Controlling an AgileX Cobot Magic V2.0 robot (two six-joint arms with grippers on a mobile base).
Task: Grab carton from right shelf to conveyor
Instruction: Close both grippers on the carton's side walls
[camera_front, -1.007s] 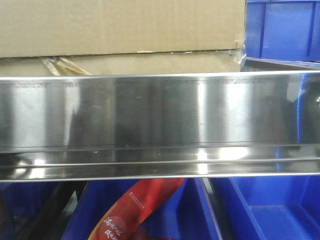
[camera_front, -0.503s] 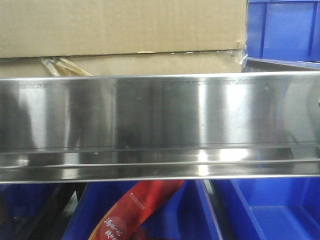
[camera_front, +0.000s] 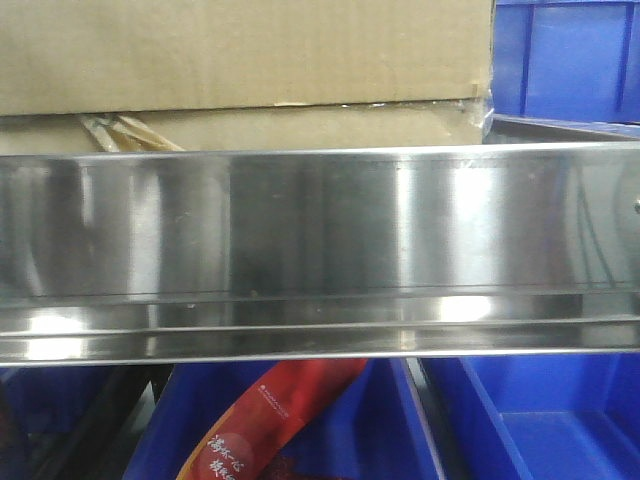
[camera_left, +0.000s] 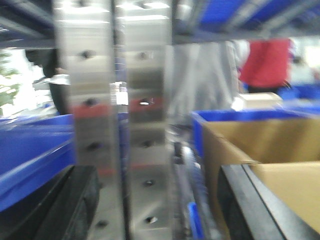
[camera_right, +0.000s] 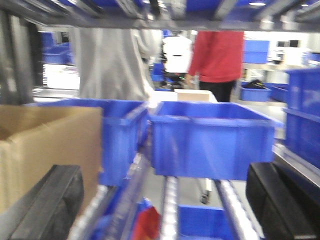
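**Carton lying between 2 open arms, behind the shelf rail**

We are seeing the carton (camera_front: 240, 50) sitting on the right shelf (camera_front: 320, 230), just behind the broad steel front rail. Its wad of tape (camera_front: 120, 132) is showing at the lower seam, just above the rail. The carton's long axis is running left to right, along the rail. The conveyor is not showing in any view.

In the left wrist view the carton is lying to the right of the left jaws. Its near corner is showing just past the black finger (camera_left: 255, 205) at the right edge of that view. In the right wrist view it is lying to the left of the right jaws, behind the black finger (camera_right: 45, 205) at the left edge. So we are judging that the 2 arms are flanking the carton, 1 toward each end, with neither clearly nearer. Both wrist views are blurring, so we are not telling contact.

Both pairs of jaws are standing wide apart with nothing between them. Both arms are reaching level into the shelf. The right jaws are facing the blue bins (camera_right: 212, 140) beside the carton rather than the carton itself. We are expecting each arm to need a shift inward toward the carton's ends.
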